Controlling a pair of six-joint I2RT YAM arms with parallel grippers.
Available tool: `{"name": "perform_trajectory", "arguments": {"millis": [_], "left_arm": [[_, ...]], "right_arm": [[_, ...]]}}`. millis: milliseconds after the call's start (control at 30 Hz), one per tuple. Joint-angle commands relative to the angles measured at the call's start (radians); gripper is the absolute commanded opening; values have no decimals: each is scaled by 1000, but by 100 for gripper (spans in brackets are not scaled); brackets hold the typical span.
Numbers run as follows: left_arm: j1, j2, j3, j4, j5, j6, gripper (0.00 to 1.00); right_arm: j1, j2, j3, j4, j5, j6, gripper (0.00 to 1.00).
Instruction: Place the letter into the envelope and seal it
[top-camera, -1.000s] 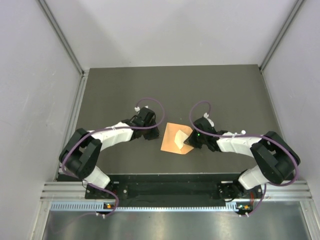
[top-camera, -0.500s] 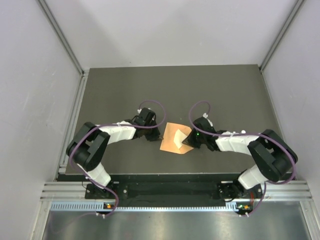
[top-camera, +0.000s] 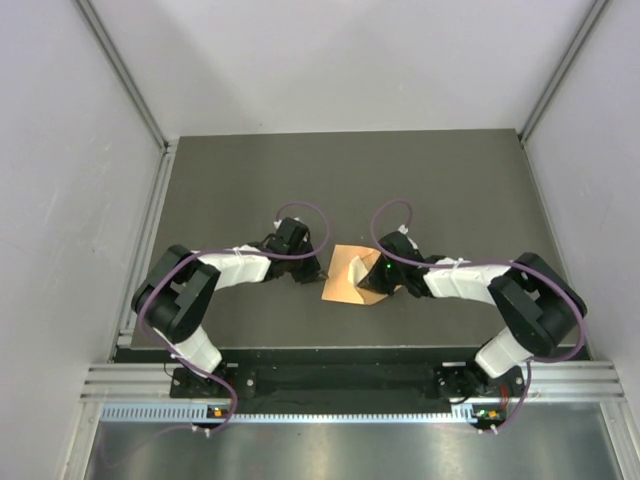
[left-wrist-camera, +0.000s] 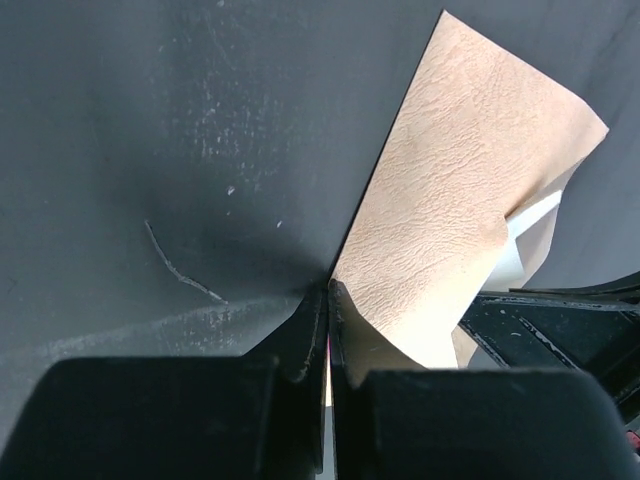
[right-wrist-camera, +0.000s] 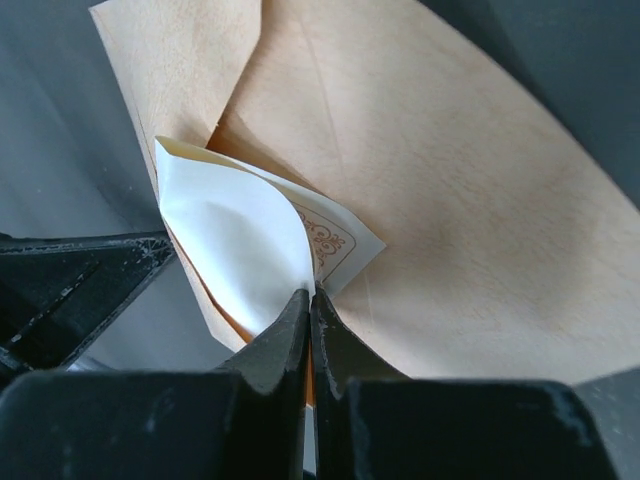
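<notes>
The orange envelope (top-camera: 340, 283) lies on the dark table between my two grippers. In the left wrist view the envelope (left-wrist-camera: 450, 190) runs to my left gripper (left-wrist-camera: 328, 288), which is shut on its near edge. My right gripper (right-wrist-camera: 310, 293) is shut on the pale letter (right-wrist-camera: 235, 225), which is curled and has a printed ornamental corner. The letter's lower part sits inside the envelope's (right-wrist-camera: 470, 200) open mouth, beside the raised flap (right-wrist-camera: 180, 60). In the top view the letter (top-camera: 358, 268) shows pale on the envelope, with the left gripper (top-camera: 309, 268) and right gripper (top-camera: 371, 281) on either side.
The dark grey table (top-camera: 250, 180) is enclosed by pale walls at the back and sides. A metal rail (top-camera: 330, 385) runs along the near edge by the arm bases. Purple cables loop above both wrists.
My right gripper has moved left with the letter, pushing it further onto the envelope. My left arm folded in closer a second ago and has held still since.
</notes>
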Motion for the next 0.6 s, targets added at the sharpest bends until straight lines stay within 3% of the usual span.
{"name": "perform_trajectory", "arguments": {"millis": [0,133,200,267,367,400,433,500,567], "left_arm": [[-16,-21,-32,-20,-6,-4,3],[-15,-20,-22,-35,-6,4,3],[-15,-24,-19,-40,-14,7,3],[-15,-30,-14,-44,-16,8,3],[-15,-35,-3,-58,-22,19,4],[-15,-34,1,-61,-22,28,6],[-15,-35,6,-74,-29,30,7],[-15,-37,18,-75,-31,36,9],[-16,-40,24,-72,-26,36,10]], "right_arm": [[17,-79,45,-108,59,-44,0],[17,-131,67,-208,131,-87,0],[17,-165,79,-250,177,-124,10],[15,-196,84,-267,218,-153,12],[15,-210,84,-274,243,-182,30],[14,-211,85,-279,245,-182,43],[14,-208,91,-288,243,-182,48],[14,-199,87,-293,229,-172,56],[12,-193,56,-223,194,-161,58]]}}
